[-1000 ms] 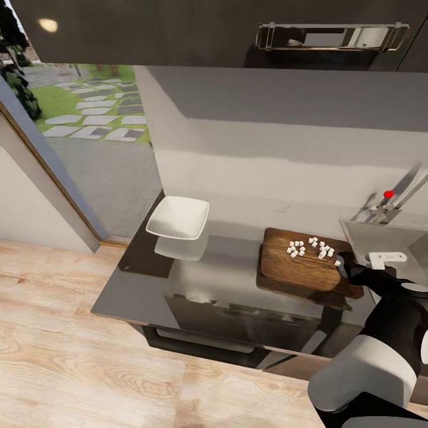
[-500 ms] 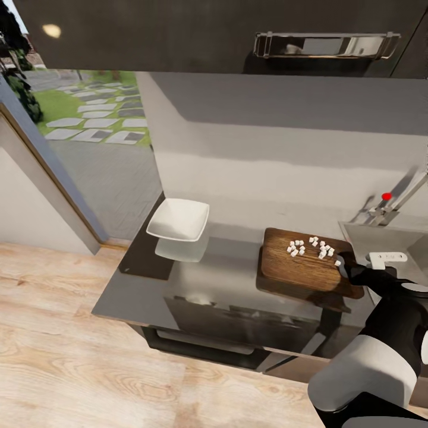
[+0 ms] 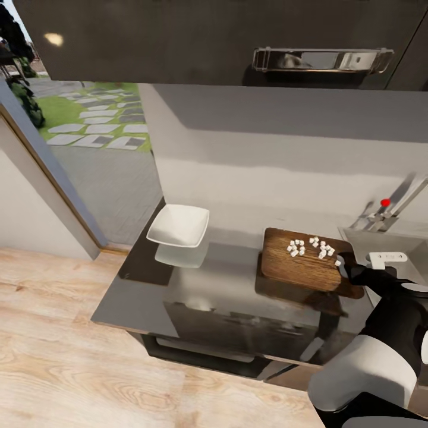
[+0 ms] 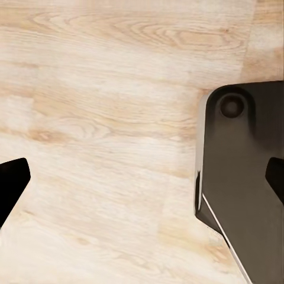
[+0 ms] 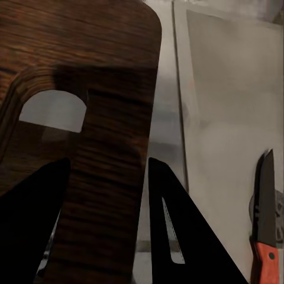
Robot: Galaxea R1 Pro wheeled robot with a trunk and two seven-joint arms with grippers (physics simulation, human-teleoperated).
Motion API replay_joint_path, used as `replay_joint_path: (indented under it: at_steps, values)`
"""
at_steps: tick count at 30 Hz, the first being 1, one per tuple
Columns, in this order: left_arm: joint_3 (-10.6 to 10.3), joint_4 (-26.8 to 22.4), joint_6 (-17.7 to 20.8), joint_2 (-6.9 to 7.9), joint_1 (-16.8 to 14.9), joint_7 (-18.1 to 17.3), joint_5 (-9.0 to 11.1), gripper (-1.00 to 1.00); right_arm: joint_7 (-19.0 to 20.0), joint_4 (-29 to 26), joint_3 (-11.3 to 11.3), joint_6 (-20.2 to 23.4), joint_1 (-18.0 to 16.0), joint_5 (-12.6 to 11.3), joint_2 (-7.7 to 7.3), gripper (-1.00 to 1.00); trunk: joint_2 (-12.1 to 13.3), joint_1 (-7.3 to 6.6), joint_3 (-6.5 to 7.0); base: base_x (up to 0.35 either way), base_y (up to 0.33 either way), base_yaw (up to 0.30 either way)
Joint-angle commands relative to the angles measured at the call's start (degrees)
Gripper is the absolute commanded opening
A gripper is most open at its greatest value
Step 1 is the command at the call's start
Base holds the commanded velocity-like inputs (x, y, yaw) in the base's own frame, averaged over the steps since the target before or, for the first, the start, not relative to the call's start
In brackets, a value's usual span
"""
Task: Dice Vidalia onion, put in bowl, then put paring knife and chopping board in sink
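Your right gripper [image 5: 106, 222] clamps the board [image 5: 83, 77]; its wrist camera reveals the knife [image 5: 264, 225] in the sink [image 5: 225, 118]. Left gripper [image 4: 142, 177] spread, empty.

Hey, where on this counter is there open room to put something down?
The widest bare stretch of countertop lies between the bowl and the chopping board, plus the front strip near its edge. It is crowded by the sink, where the right gripper holds the board carrying diced onion.

- Pale wooden floor [image 3: 71, 351] with visible grain.
- Plain grey wall [image 3: 279, 154] behind the counter.
- Dark upper cabinet [image 3: 178, 35] with a chrome handle [image 3: 321, 59].
- Large window [image 3: 101, 148] showing a lawn, stepping stones and paving outside.
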Motion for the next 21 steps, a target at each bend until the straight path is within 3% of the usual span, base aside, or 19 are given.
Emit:
replay_joint_path:
  at_steps: [1,14,21]
  values:
    - [-0.5,-0.1,-0.1,0.10,0.0,0.3,0.6,1.00,0.3,-0.1,-0.1,0.2,-0.1,0.2,0.04,-1.00,-0.1,0.06,0.00,0.235,0.000,0.000]
    - [-0.5,-0.1,0.0,0.10,-0.1,0.4,0.6,1.00,0.3,-0.1,-0.1,0.2,-0.1,0.2,0.04,-1.00,-0.1,0.06,1.17,0.269,0.000,0.000]
    - [-0.5,-0.1,0.0,0.10,-0.1,0.4,0.6,1.00,0.3,-0.1,-0.1,0.2,-0.1,0.2,0.04,-1.00,-0.1,0.06,1.80,0.068,0.000,0.000]
